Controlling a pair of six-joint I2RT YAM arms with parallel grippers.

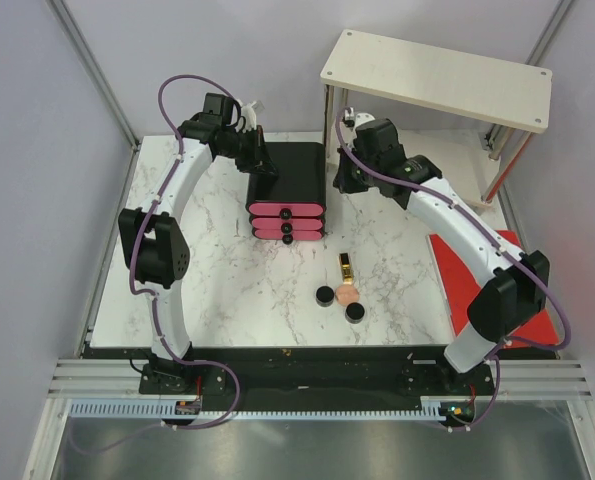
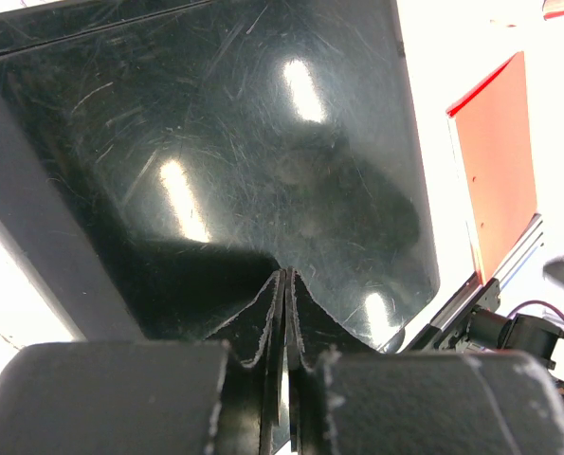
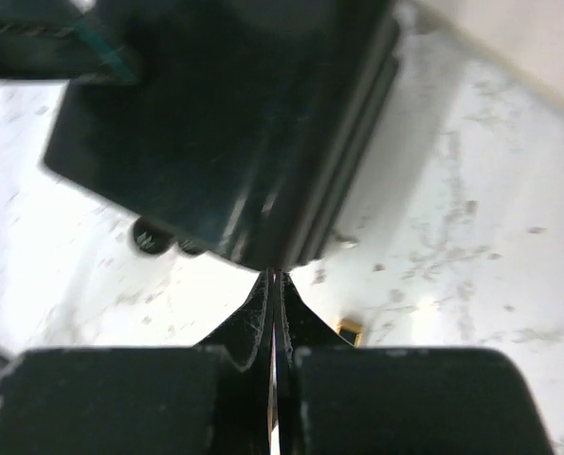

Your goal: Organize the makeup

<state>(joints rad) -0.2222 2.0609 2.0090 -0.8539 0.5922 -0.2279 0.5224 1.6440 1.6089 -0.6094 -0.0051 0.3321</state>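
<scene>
Left gripper [image 2: 284, 277], right gripper [image 3: 274, 277] closed, empty; black box [image 1: 287, 172] (3 drawers [image 1: 286, 222], insides hidden).

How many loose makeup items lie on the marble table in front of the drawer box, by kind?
Round black jars: 2
Peach puff: 1
Gold-black tube: 1
Total: 4
</scene>
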